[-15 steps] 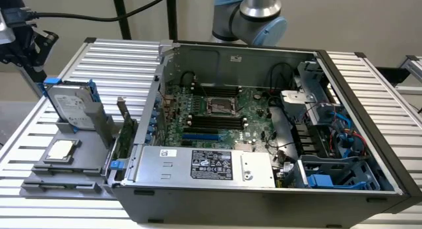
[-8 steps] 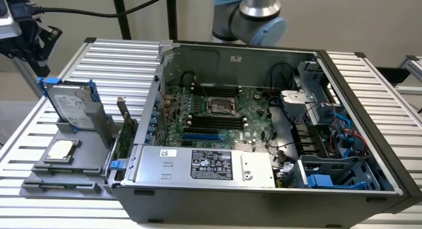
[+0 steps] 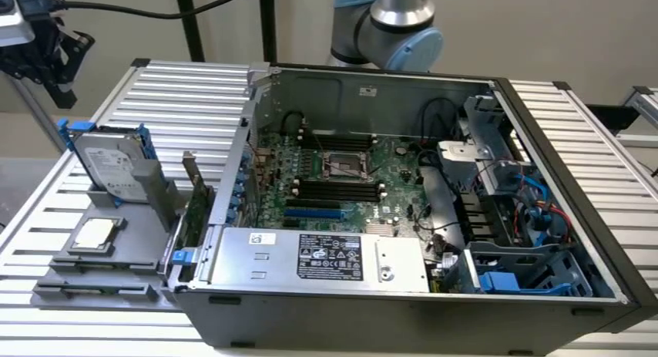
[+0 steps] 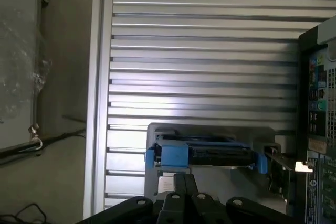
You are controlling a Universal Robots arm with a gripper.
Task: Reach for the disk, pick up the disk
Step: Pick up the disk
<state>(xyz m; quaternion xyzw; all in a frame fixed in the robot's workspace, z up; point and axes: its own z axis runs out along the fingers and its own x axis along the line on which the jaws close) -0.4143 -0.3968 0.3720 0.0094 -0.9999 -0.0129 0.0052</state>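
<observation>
Disk stands on edge in a grey stand on the exterior view's left of the computer case, long axis near upright, label face showing. Judged rigid, dense and shock-sensitive; grip across the blue carrier sides.

In the wrist view, the disk's upper edge lies crosswise, apart from the gripper, whose fingers are pressed together and pinch nothing.

Ribbed aluminium table: open computer case on exterior view's right, grey parts holder on its left.
</observation>
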